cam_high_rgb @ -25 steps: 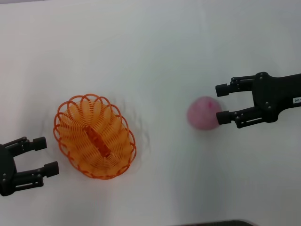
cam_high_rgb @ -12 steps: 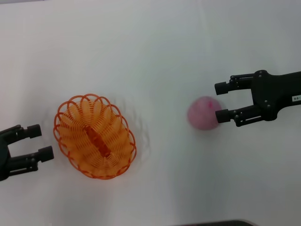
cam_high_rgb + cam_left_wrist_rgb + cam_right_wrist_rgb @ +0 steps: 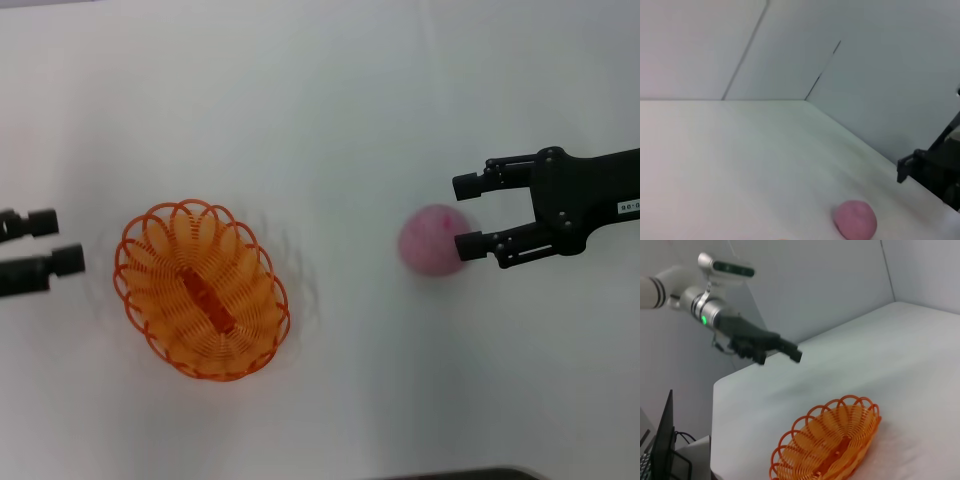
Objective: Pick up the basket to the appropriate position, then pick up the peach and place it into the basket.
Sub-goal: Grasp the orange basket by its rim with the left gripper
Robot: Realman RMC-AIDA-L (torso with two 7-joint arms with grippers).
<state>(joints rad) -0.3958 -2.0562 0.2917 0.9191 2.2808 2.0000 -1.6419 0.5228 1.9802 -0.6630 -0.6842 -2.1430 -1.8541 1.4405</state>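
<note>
The orange openwork basket sits empty on the white table, left of centre, and also shows in the right wrist view. The pink peach lies on the table right of centre; it also shows in the left wrist view. My right gripper is open and empty just right of the peach. Its lower fingertip overlaps the peach's right edge, and I cannot tell if they touch. My left gripper is open and empty at the left edge, apart from the basket. It shows raised above the table in the right wrist view.
The white table stretches wide behind and between the two things. A dark strip shows at the table's front edge. A dark monitor edge stands beyond the table's left side in the right wrist view.
My left gripper has drawn back from beside the basket, toward the far left and away from the front edge. My right gripper has edged slightly closer to the peach.
</note>
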